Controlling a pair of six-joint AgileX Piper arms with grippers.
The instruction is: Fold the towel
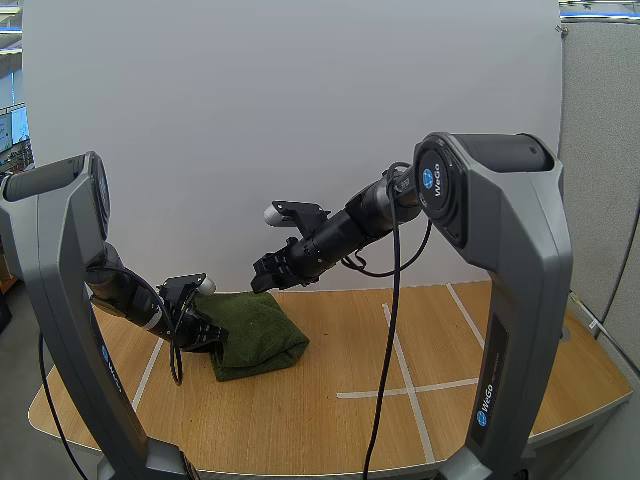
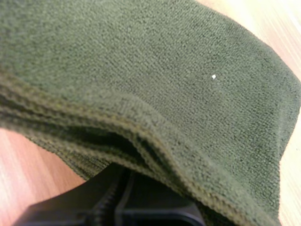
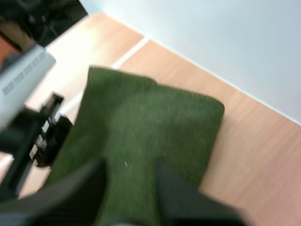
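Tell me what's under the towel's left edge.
The left end effector reaches under the folded towel, with bare table beside it. The towel hides how far in it goes.

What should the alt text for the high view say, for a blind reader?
A dark green towel, folded into a thick bundle, lies on a wooden table marked with white tape lines. The left gripper is at the towel's left edge, and the right gripper hangs above it.
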